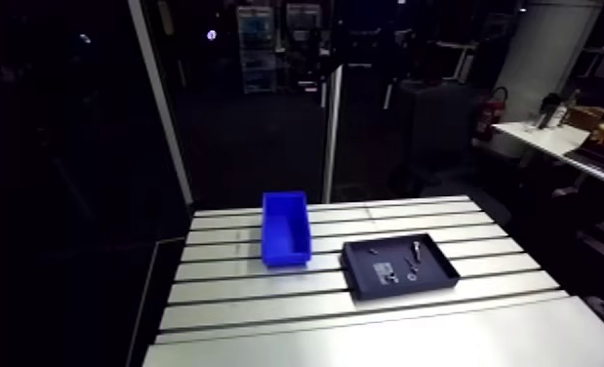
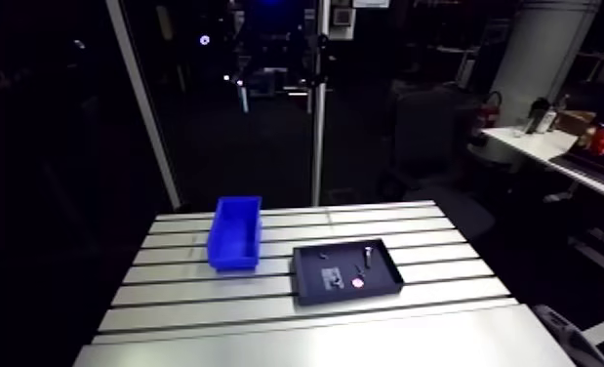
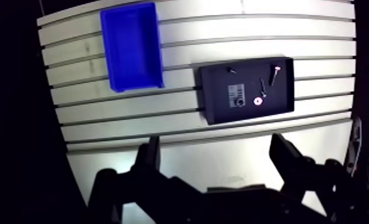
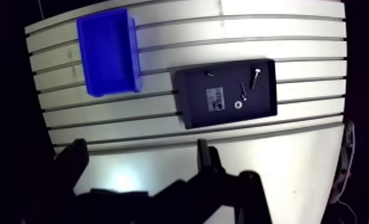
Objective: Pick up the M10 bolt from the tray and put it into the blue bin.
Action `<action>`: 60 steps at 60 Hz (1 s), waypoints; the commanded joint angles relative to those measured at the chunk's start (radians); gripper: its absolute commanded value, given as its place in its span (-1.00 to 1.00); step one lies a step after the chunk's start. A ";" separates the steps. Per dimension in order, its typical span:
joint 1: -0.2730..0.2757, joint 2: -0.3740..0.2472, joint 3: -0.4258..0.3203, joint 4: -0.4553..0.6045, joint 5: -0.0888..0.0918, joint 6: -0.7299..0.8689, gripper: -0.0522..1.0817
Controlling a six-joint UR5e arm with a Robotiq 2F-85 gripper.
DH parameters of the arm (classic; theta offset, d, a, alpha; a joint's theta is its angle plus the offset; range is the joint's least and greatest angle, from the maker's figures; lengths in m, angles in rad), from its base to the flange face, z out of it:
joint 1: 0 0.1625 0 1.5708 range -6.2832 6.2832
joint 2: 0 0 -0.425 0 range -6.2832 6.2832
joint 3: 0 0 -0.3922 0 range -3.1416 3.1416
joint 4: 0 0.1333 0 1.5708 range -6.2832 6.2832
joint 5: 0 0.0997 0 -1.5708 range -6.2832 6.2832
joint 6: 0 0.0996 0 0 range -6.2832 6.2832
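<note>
A black tray (image 3: pixel 216 104) lies on the slotted table, ahead of the gripper. In it the largest bolt (image 3: pixel 274 75) lies near the tray's far right corner, with a thinner screw (image 3: pixel 262 87) and a washer (image 3: pixel 258 100) beside it. A white label (image 3: pixel 237 95) sits mid-tray. The blue bin (image 3: pixel 132 44) stands apart from the tray, off to its left and a little farther away, and looks empty. My gripper (image 3: pixel 216 148) hangs high above the table's near part, open, with nothing between its fingers. The arm view shows bin (image 1: pixel 285 229) and tray (image 1: pixel 399 264) but no gripper.
The aluminium table (image 1: pixel 364 322) has long slots running across it. A small dark part (image 3: pixel 231 70) lies near the tray's far edge. The table's left edge drops into darkness beside the bin.
</note>
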 commanded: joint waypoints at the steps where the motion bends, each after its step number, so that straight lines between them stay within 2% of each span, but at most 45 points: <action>1: 0.003 0.000 0.000 0.009 0.005 0.026 -0.90; 60: 0.003 0.003 0.001 0.009 0.003 0.026 -0.90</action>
